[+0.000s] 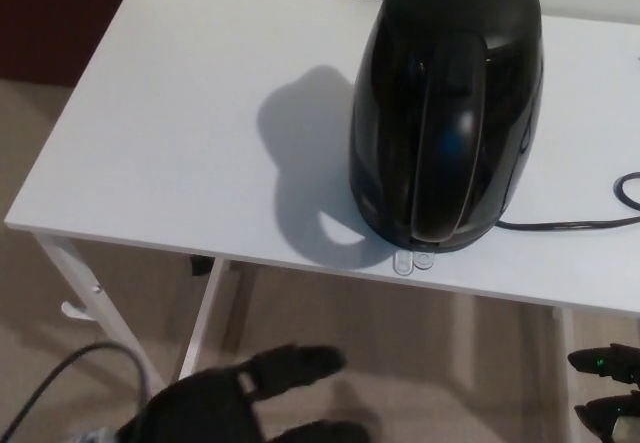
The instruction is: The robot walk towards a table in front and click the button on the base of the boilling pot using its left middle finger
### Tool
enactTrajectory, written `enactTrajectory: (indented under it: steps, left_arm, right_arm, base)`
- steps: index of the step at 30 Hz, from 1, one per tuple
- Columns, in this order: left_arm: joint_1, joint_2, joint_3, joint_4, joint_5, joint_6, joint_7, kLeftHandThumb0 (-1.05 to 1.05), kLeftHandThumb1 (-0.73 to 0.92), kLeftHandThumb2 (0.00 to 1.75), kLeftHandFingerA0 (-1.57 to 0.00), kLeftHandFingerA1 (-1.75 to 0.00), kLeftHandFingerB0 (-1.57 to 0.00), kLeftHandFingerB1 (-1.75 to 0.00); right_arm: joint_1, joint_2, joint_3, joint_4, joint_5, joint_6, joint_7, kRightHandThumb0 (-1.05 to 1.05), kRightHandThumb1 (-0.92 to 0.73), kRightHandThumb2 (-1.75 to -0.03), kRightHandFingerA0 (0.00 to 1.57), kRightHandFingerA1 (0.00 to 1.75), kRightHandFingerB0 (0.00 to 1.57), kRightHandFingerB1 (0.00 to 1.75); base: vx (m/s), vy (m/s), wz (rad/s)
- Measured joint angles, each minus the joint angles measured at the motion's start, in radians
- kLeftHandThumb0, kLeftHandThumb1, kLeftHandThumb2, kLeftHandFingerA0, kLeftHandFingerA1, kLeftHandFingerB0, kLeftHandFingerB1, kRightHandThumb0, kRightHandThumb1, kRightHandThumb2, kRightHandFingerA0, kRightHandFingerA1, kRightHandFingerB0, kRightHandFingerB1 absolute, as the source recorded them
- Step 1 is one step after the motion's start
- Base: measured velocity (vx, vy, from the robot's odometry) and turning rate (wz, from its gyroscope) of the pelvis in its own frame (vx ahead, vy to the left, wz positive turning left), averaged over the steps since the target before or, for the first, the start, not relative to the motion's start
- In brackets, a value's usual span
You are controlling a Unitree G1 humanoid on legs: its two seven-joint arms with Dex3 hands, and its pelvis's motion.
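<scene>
My left hand point(215, 403) hangs low at the bottom of the head view, below the near edge of the flat white table point(170, 133) and well apart from it. It is blurred, but two thick black fingers point(295, 363) show apart from each other, one above the other, pointing up and to the right, and they hold nothing. A thin grey cable point(60, 383) loops in beside my wrist.

Up and to the right of those fingers, the tall glossy black boiling pot point(445, 103) stands upright on the table, close to the near edge. At the foot of the pot, on the side facing my fingers, the small clear lever-like button point(412, 260) sticks out over the tabletop. A black power cord point(580, 223) runs off to the right from the pot's base.

My right hand point(610, 393) only shows as dark fingertips at the lower right corner; they are set apart.
</scene>
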Motion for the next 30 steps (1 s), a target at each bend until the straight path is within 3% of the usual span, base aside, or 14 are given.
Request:
enactTrajectory:
  steps: [1,5,6,7,14,30]
  left_arm:
    - [0.027,0.001,0.021,0.048,-0.012,-0.002,0.01,-0.41,0.58,0.6,-0.21,-0.32,-0.07,-0.21]
    - [0.056,-0.01,0.075,0.203,-0.059,-0.01,0.034,-0.43,0.53,0.58,-0.26,-0.32,-0.11,-0.24]
    - [0.056,-0.016,0.086,0.241,-0.072,-0.013,0.037,-0.49,0.43,0.69,-0.21,-0.4,-0.08,-0.31]
    - [0.055,-0.023,0.097,0.284,-0.087,-0.015,0.04,-0.5,0.41,0.68,-0.21,-0.39,-0.07,-0.3]
    - [0.028,-0.099,0.183,0.575,-0.195,-0.036,0.041,-0.52,0.42,0.68,-0.3,-0.42,-0.13,-0.36]
    - [-0.099,-0.258,0.395,1.171,-0.434,-0.038,-0.043,-0.54,0.4,0.67,-0.28,-0.41,-0.16,-0.36]
  right_arm:
    - [0.004,0.0,-0.001,0.0,0.0,0.0,0.0,-0.07,-0.65,-0.58,0.53,0.52,0.47,0.47]
    - [0.011,0.001,0.0,0.0,0.0,0.0,0.0,-0.07,-0.65,-0.58,0.55,0.53,0.47,0.48]
    - [0.012,0.001,0.0,0.0,-0.001,0.0,0.0,-0.07,-0.65,-0.58,0.55,0.53,0.47,0.48]
    - [0.013,0.001,0.0,0.0,-0.001,-0.001,0.0,-0.07,-0.66,-0.58,0.56,0.53,0.48,0.48]
    - [0.02,0.002,0.001,0.004,-0.003,-0.002,0.0,-0.07,-0.65,-0.58,0.55,0.52,0.48,0.47]
    - [0.056,0.008,0.021,0.041,-0.005,-0.018,-0.004,-0.09,-0.65,-0.58,0.57,0.52,0.48,0.47]
  base:
    - [0.0,0.0,0.0]
    - [0.0,0.0,0.0]
    - [0.0,0.0,0.0]
    - [0.0,0.0,0.0]
    - [0.0,0.0,0.0]
    - [0.0,0.0,0.0]
